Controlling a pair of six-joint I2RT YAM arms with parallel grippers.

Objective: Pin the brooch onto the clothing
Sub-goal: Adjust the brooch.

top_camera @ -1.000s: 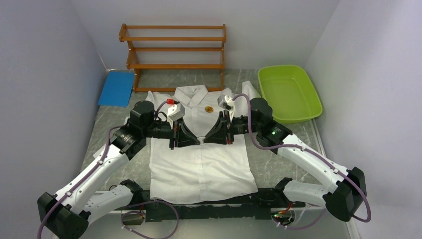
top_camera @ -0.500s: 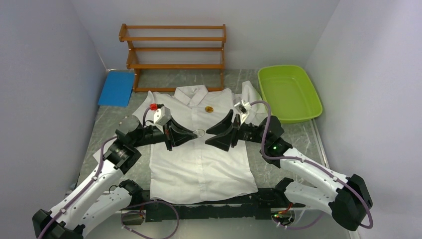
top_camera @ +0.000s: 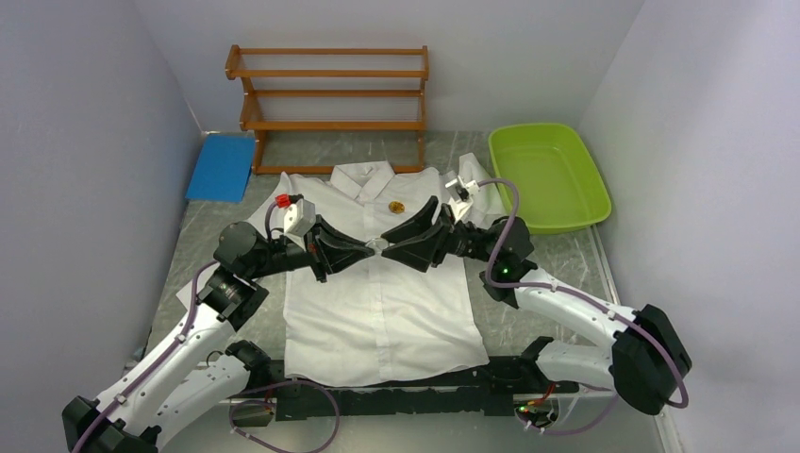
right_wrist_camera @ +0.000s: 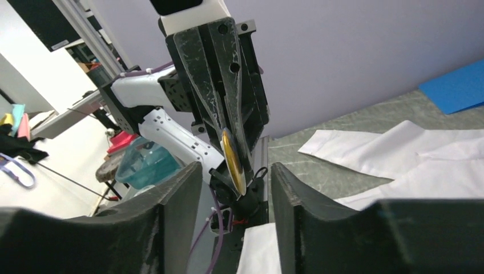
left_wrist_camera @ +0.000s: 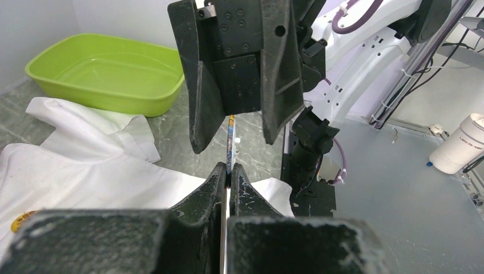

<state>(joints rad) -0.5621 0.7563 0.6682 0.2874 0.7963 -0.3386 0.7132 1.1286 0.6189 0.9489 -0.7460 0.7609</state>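
Overhead wide; wrists close, opposed; all share shirt point(top_camera: 377, 311)

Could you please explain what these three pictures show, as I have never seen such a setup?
These are two robot arms bolted to a table. One picture looks down from above; the other two come from cameras on each wrist. On the table are a white shirt, a green tub, a wooden rack and a blue pad; a small gold piece sits near the shirt's collar. The left hand is shut on a thin gold disc, likely the brooch, and the open right hand faces it, fingers either side.
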